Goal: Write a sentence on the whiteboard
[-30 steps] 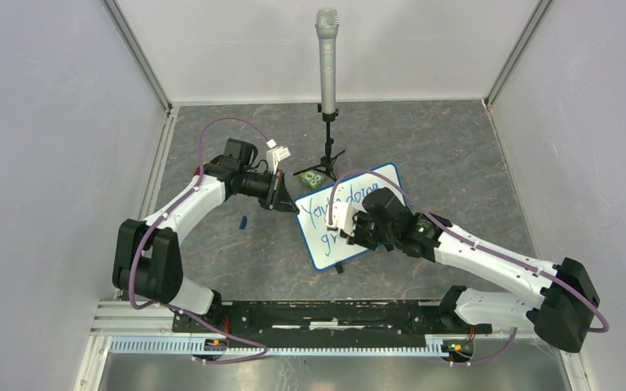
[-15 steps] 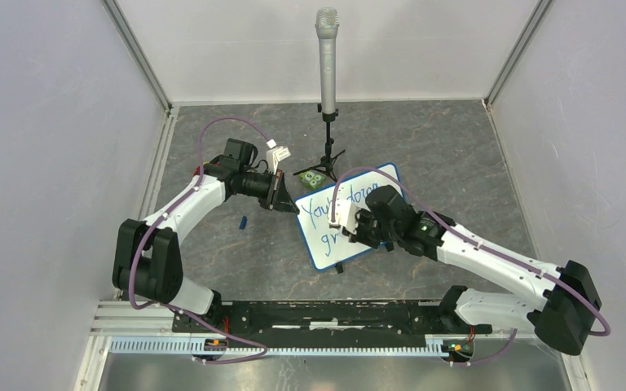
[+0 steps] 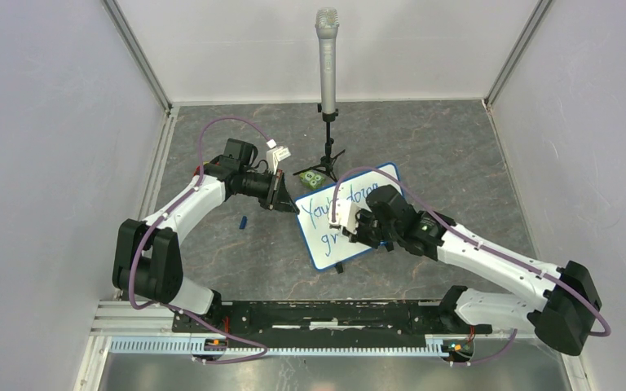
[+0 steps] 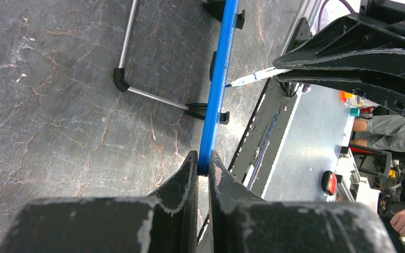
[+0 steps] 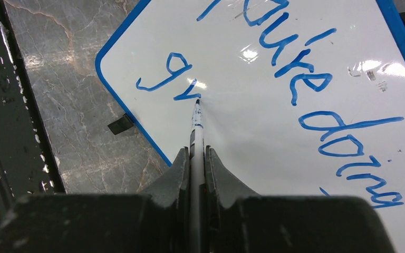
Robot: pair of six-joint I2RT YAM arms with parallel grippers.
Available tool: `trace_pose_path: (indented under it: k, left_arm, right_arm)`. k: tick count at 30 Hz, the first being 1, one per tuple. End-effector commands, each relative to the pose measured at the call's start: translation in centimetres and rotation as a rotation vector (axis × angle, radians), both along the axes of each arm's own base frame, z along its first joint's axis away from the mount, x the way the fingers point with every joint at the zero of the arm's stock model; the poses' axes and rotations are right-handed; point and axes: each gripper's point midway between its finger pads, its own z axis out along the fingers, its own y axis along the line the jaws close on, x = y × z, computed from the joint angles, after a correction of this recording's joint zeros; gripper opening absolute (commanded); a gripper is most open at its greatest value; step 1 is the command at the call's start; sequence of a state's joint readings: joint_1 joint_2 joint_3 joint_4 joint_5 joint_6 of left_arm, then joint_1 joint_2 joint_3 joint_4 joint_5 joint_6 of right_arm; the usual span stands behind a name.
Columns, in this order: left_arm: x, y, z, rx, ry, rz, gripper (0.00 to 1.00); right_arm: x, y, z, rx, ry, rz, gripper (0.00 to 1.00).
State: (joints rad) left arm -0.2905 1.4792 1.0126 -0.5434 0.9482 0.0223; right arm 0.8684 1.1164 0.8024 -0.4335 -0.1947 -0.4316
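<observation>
Seen from above, two white and black robot arms are reaching across a dark grey, marble-patterned table (image 3: 456,163) inside a white-walled enclosure. The whiteboard (image 3: 324,244), a small white rectangle with rounded corners and a thin blue rim, is sitting on the table in the middle of the view. It is turned at an angle and lies between the two grippers.

The left gripper (image 4: 203,161) is pinching the board's blue edge. Its black fingers are closed almost together, with only the thin rim between them. The left wrist camera is looking along that edge, and small black feet are showing under the board.

The right gripper (image 5: 196,153) is hovering over the board's near half. Its fingers are drawn in tight around a slim white marker (image 5: 196,121), which is pointing forward between them. The marker's dark tip is touching the white surface at the end of the last stroke. Print on the marker's barrel is too small to read.

The sentence (image 5: 290,74) is appearing in loose blue handwriting on two lines. The upper line is reading "You're doing", with its first letter cut off in the right wrist view. The lower line is reading "gr".

Behind the board, a silver microphone (image 3: 327,49) is standing upright on a small black tripod. A small green object (image 3: 313,177) is lying just beside the board's far corner. A small blue cap (image 3: 244,221) is lying on the table under the left arm.
</observation>
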Motion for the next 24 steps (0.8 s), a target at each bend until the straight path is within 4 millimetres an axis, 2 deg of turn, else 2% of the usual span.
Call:
trace_pose_path:
  k: [1,7,17,24]
  left_arm:
    - [0.7,-0.1,0.6,0.005,-0.042,0.005,0.03]
    - [0.6,0.0,0.5,0.01,-0.041,0.005,0.03]
    - [0.7,0.0,0.5,0.008,-0.038,0.004,0.02]
    - [0.8,0.0,0.6,0.008,-0.041,0.005,0.03]
  right_arm:
    - [0.6,0.9,0.5,0.033,-0.013,0.001,0.0]
    - [0.9,0.1,-0.3,-0.004,-0.027,-0.018,0.0]
    - [1.8,-2.0,0.1,-0.052,-0.069,-0.057,0.0]
    - [2.9,-1.3,1.6,-0.023,-0.089,-0.068,0.0]
